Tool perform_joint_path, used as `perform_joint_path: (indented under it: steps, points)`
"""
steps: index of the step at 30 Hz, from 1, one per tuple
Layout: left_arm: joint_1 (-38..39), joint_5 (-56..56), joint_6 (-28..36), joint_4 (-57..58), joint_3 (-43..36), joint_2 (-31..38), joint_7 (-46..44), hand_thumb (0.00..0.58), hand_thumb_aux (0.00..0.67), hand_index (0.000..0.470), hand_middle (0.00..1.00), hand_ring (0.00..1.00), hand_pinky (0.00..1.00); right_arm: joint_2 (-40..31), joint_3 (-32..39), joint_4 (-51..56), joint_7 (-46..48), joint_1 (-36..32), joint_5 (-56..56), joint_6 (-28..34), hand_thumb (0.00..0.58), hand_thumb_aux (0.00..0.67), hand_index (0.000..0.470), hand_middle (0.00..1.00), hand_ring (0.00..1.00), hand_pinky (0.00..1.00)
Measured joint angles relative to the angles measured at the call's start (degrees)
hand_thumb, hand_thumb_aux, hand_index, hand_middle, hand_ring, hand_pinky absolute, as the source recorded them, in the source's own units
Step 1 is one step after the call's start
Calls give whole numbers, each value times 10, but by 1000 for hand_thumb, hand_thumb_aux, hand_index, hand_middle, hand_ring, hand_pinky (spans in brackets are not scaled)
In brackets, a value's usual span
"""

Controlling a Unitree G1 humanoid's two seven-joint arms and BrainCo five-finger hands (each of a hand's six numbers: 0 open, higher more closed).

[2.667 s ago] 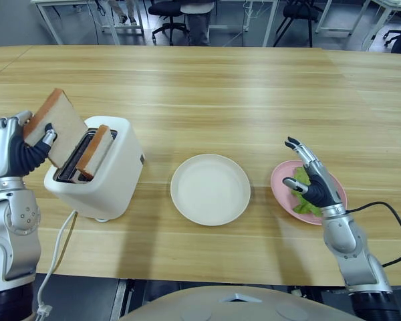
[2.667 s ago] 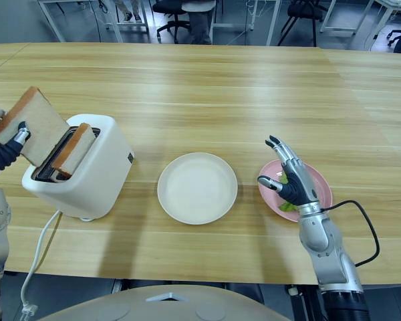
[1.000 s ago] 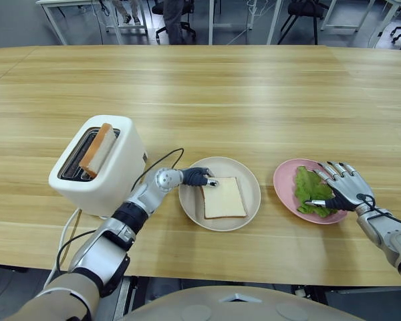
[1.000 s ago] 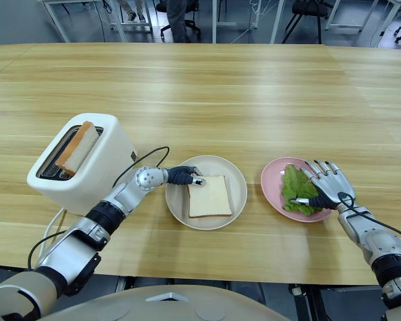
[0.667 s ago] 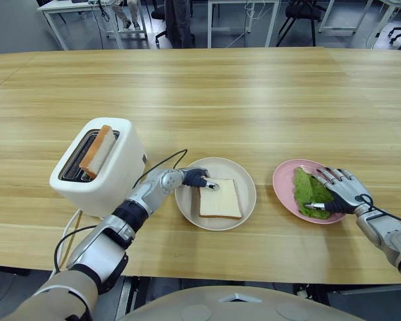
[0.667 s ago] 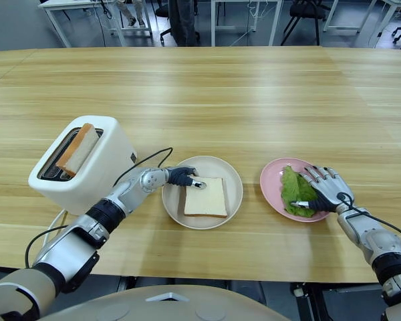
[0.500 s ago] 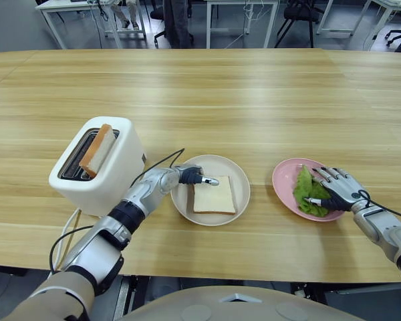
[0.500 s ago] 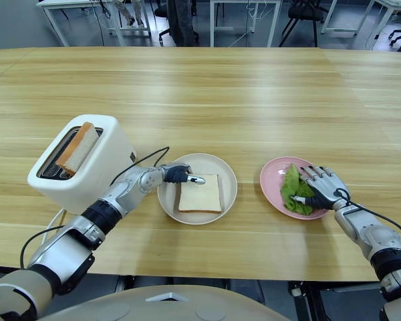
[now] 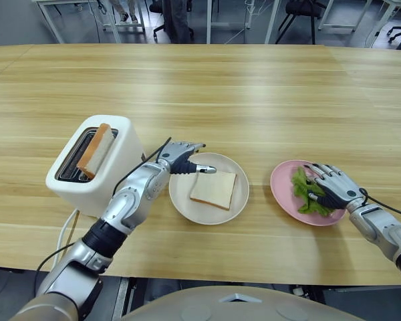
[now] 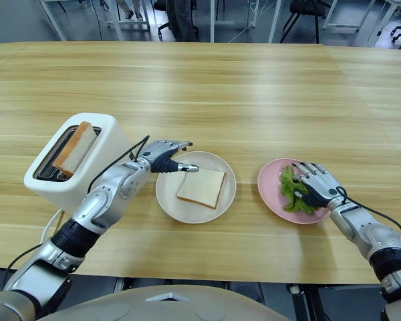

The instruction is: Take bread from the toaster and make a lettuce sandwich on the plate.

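One slice lies flat on the plate, so the first bread step looks done and the lettuce step is in hand. The left robot hand hovers over the plate's left rim, fingers spread and holding nothing, just beside the toaster, where a second slice stands in the slot. On the pink plate, the right robot hand curls its fingers about the lettuce, which lies on that plate, not yet lifted. Next, I judge, the leaf must be raised and carried left over the table to the slice; it is limp and may slip or fold, so a firm pinch matters.
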Motion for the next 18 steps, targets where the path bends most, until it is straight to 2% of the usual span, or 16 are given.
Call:
perform_joint_path:
  steps: [9, 11, 18]
  points:
    - [101, 45, 32, -170, 125, 18, 72, 0, 0, 0, 94, 94, 94, -18, -57, -106, -9, 12, 24, -12, 580, 670, 460, 0, 0, 0]
    - [130, 48, 32, -187, 155, 25, 87, 0, 0, 0, 63, 63, 63, -18, -61, -111, -8, 14, 27, -14, 580, 670, 460, 0, 0, 0]
    - [239, 54, 27, -237, 267, 37, 136, 0, 0, 0, 47, 47, 47, -14, -78, -142, 4, 23, 44, -23, 580, 670, 460, 0, 0, 0]
